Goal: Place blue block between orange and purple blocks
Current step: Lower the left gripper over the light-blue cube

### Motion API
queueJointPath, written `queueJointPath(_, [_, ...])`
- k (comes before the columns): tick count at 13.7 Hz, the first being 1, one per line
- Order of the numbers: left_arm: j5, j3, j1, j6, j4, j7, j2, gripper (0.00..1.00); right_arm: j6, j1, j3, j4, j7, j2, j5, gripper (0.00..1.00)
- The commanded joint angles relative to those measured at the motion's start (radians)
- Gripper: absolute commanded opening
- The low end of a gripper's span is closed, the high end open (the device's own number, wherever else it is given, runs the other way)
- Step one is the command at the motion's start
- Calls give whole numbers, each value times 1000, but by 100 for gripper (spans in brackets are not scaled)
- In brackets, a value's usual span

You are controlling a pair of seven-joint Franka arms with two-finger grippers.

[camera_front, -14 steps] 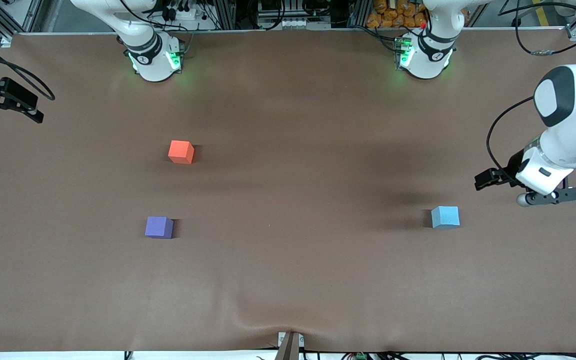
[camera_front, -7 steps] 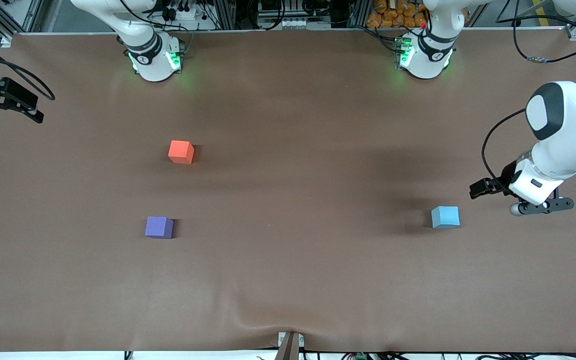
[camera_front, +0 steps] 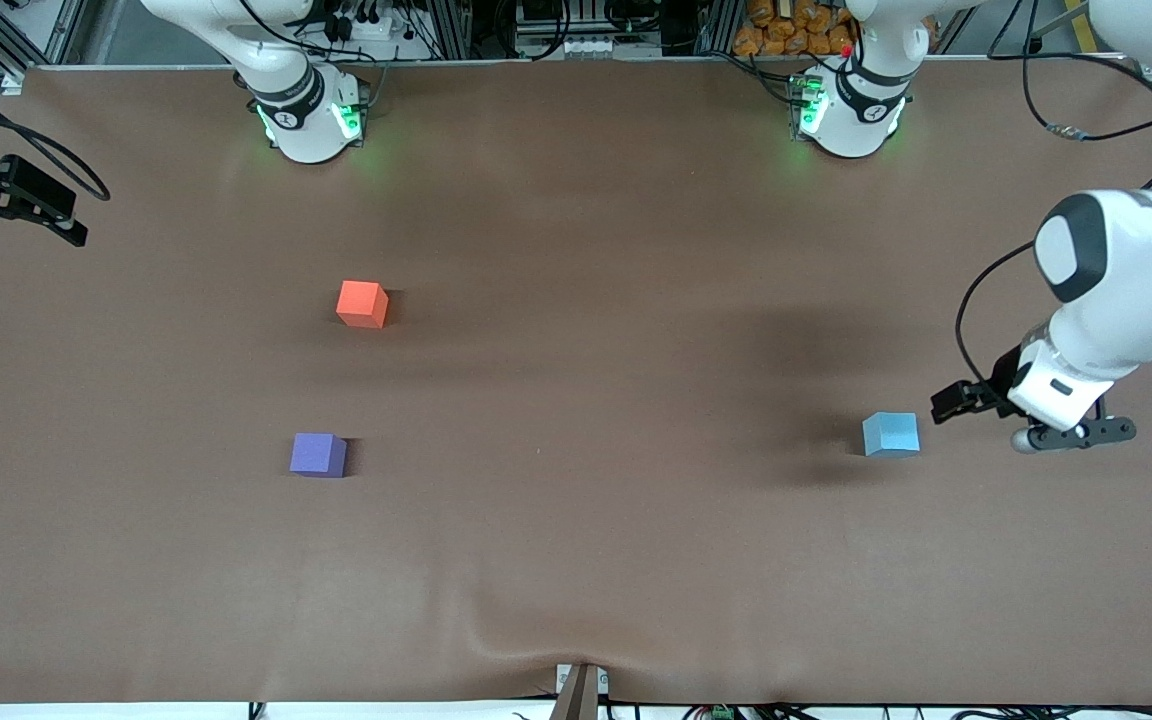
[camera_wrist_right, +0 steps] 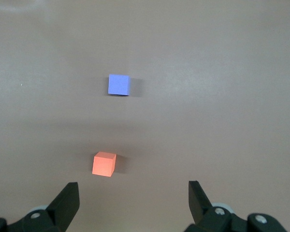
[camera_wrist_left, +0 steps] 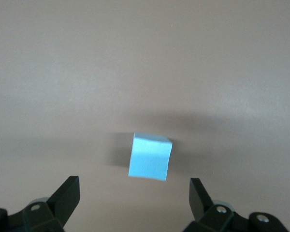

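Note:
The sky-blue block [camera_front: 890, 434] [camera_wrist_left: 150, 156] rests on the brown table toward the left arm's end. My left gripper [camera_front: 1071, 436] [camera_wrist_left: 134, 191] hovers over the table just beside it, fingers [camera_wrist_left: 70, 193] open and empty, apart from the block. The orange block [camera_front: 362, 303] [camera_wrist_right: 104, 164] and the purple block [camera_front: 318, 454] [camera_wrist_right: 119, 85] sit toward the right arm's end, purple nearer the front camera. My right gripper [camera_front: 31, 205] [camera_wrist_right: 134, 191] waits open and empty over that end of the table's edge.
The brown mat [camera_front: 576, 520] has a wrinkle at its front edge [camera_front: 526, 640]. The two arm bases [camera_front: 308, 115] [camera_front: 851, 110] stand along the table's back edge. Cables hang by the left arm [camera_front: 976, 320].
The left arm has swung closer to the blue block and toward the front camera, gripper still open. The right arm and all three blocks have not moved.

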Motion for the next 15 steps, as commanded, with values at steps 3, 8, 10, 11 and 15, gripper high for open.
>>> queueJointPath(3, [-17, -8, -28, 26, 64, -1, 79, 100, -8, -17, 5, 13, -8, 6, 21, 100])
queueJointPath(8, [-17, -8, -40, 26, 119, -2, 147, 100, -8, -17, 5, 13, -8, 6, 21, 100])
queueJointPath(10, [-17, -10, -41, 26, 145, -2, 178, 100, -6, -17, 5, 13, -8, 6, 21, 100])
queueJointPath(11, [-19, -10, -43, 26, 161, -2, 192, 100, -8, -17, 5, 13, -8, 6, 23, 100])
queueJointPath(15, [-35, -10, -86, 26, 181, -19, 235, 100, -8, -17, 5, 13, -8, 6, 21, 100])
